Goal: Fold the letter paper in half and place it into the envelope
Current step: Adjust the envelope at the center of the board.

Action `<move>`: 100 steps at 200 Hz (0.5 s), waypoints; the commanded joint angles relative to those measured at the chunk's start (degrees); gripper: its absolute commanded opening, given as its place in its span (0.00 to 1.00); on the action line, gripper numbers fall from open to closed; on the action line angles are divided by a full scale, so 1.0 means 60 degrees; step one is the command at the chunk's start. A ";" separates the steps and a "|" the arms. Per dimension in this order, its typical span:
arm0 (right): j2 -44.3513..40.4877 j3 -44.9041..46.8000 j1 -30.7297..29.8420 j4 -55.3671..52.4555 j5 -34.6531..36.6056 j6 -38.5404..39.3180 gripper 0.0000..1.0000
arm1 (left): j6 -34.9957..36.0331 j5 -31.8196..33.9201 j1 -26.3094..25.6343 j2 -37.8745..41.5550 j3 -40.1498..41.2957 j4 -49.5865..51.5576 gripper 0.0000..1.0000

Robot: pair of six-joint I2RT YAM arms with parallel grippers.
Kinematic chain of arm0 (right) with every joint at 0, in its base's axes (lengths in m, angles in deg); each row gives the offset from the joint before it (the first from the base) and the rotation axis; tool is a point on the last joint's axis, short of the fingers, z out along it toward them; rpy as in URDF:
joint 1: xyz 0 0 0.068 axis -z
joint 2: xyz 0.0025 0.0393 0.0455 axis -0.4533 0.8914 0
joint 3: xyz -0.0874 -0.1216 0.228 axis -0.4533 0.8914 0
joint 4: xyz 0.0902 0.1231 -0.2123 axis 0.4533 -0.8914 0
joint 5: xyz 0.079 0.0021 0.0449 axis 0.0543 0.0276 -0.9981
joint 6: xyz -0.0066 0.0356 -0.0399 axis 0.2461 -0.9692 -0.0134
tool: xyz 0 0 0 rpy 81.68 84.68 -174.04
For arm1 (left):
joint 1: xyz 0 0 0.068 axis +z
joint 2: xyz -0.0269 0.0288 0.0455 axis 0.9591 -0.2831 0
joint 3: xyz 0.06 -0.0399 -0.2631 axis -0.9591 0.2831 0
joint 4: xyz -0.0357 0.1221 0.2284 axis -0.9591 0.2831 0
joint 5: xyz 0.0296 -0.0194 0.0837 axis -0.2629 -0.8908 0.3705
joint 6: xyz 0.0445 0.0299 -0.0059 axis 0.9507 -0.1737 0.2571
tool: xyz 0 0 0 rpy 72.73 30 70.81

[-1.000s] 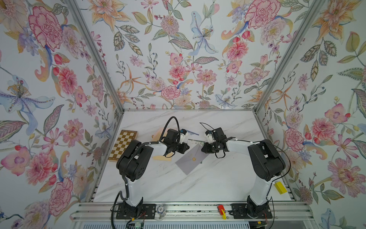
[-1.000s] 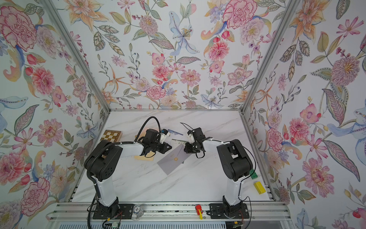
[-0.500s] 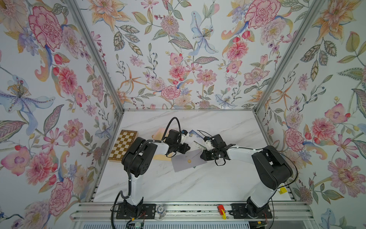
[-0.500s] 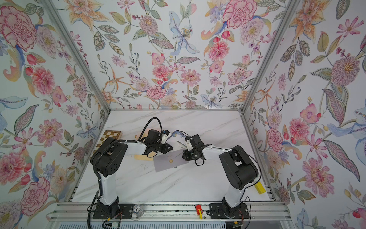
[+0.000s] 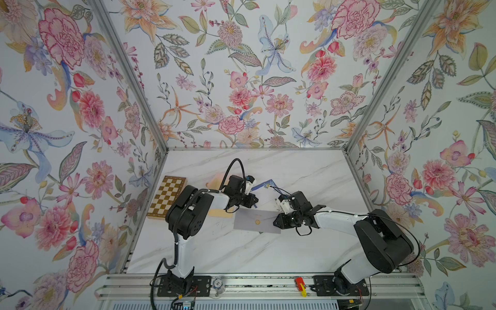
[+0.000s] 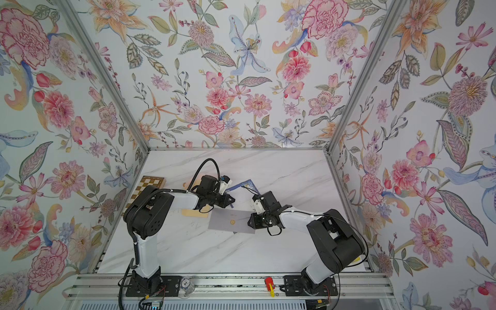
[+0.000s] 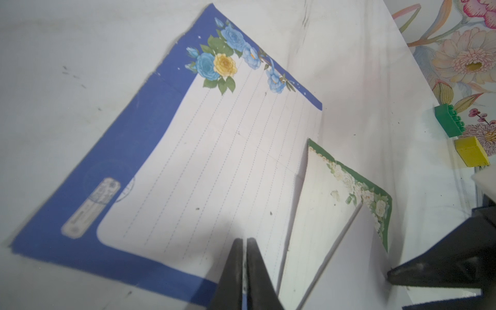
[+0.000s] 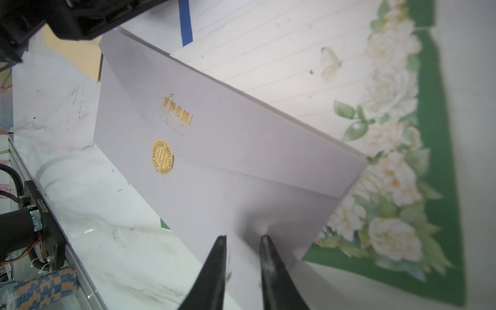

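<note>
Two letter sheets, one envelope, neither sheet apparently inside it yet.
Nearest: envelope (image 5: 255, 220), gold seal (image 8: 162, 157) up, lying flat over the green-bordered sheet (image 8: 389, 128); right gripper (image 8: 243, 238) at its edge, fingers a narrow gap apart, clamping nothing. Beyond: left gripper (image 7: 244, 240), fingers pressed together, tips over the flat blue-bordered sheet (image 7: 214, 161). Risk: a sliding fingertip drags envelope and sheet together, creasing the paper askew.

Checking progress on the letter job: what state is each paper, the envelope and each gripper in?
envelope: flap down, lying flat.
green-bordered paper: outside the envelope, partly under it.
blue-bordered paper: unfolded, flat.
left gripper: shut.
right gripper: slightly open over the envelope.
</note>
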 commanded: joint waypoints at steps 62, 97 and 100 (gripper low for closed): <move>0.1466 -0.2156 0.1156 -0.0992 -0.0330 0.0509 0.31 | 0.0036 0.0131 -0.0409 0.0205 -0.0260 0.0310 0.10; 0.1762 -0.2113 0.1101 -0.0727 -0.0442 0.0226 0.30 | -0.0045 0.0159 -0.0574 0.0336 0.0048 0.0133 0.10; 0.1803 -0.2114 0.1109 -0.0732 -0.0446 0.0208 0.30 | -0.0054 0.0148 -0.0580 0.0329 0.0075 0.0114 0.10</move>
